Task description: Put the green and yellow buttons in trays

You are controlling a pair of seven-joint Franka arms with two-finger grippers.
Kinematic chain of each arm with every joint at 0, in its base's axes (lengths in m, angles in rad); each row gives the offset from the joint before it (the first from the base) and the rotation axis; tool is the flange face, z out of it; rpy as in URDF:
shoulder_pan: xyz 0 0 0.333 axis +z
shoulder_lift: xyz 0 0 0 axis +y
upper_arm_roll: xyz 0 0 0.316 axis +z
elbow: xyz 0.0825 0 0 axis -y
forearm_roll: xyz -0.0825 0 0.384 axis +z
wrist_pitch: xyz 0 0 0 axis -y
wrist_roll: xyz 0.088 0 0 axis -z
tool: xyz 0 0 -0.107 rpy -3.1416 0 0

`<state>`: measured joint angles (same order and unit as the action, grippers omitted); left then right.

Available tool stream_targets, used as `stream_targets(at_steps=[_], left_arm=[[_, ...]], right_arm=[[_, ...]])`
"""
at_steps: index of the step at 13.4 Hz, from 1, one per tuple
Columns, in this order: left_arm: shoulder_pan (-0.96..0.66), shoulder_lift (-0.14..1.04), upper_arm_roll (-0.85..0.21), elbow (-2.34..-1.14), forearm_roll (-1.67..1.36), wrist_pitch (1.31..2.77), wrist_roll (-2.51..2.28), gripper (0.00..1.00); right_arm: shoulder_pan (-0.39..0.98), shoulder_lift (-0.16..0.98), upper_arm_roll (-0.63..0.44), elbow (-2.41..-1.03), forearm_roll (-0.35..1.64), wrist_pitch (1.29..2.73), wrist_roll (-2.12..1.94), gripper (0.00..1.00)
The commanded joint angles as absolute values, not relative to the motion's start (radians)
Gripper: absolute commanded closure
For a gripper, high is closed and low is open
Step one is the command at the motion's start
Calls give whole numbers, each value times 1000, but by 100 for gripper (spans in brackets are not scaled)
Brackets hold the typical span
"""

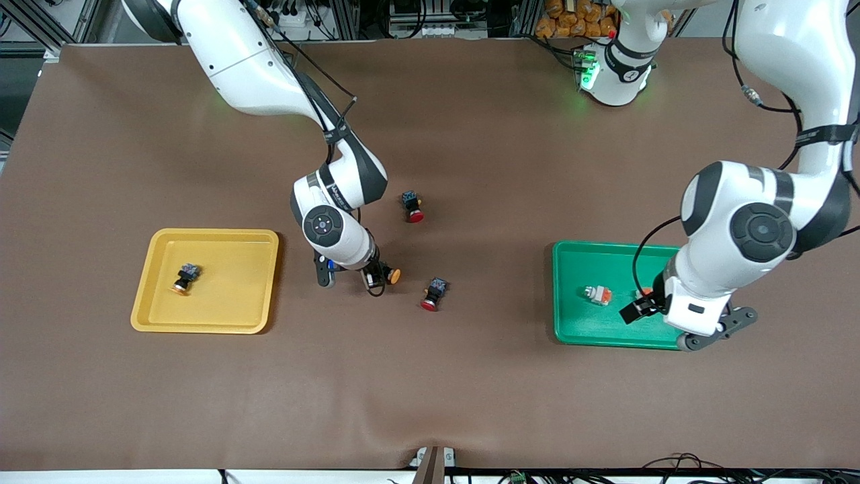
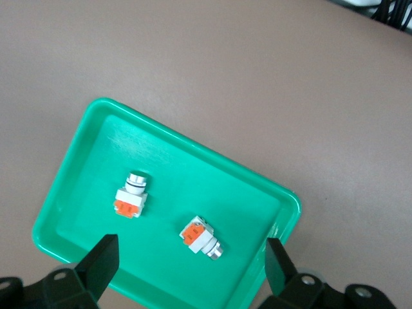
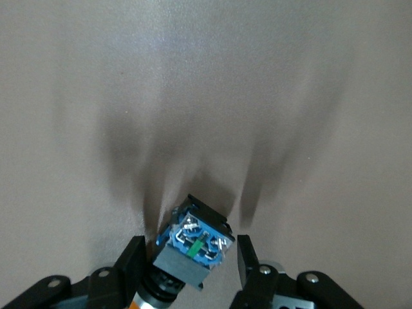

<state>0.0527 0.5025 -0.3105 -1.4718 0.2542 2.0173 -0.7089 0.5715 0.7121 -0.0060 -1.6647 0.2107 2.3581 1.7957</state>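
My right gripper (image 1: 371, 275) is low at the middle of the table, closing on a black-bodied button with a yellow-orange cap (image 1: 390, 274). In the right wrist view the gripper (image 3: 188, 250) has its fingers around that button's blue-backed body (image 3: 193, 244). A second yellow-capped button (image 1: 185, 277) lies in the yellow tray (image 1: 255, 296). My left gripper (image 1: 685, 324) hangs open and empty over the green tray (image 1: 571, 323). Two white-and-orange buttons (image 1: 598, 294) (image 1: 643, 293) lie in it. The left wrist view shows both buttons (image 2: 132, 196) (image 2: 201, 236), the green tray (image 2: 187, 145) and the gripper (image 2: 190, 264).
Two black-bodied switches with red caps lie on the brown table: one (image 1: 412, 206) farther from the front camera than my right gripper, one (image 1: 435, 294) beside it toward the left arm's end.
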Motion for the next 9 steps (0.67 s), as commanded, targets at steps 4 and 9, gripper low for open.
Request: stream_targets(at_steps=[4,9], left_arm=[[104,500,-316,-1420,259,1973,-630,0],[104,437,-327,-1419,261,1879,-614,0]], right_arm=[[589,727,-18,-1651,178,2373,1810,85],[539,678,-35,-1641,175,2288,1694,98]])
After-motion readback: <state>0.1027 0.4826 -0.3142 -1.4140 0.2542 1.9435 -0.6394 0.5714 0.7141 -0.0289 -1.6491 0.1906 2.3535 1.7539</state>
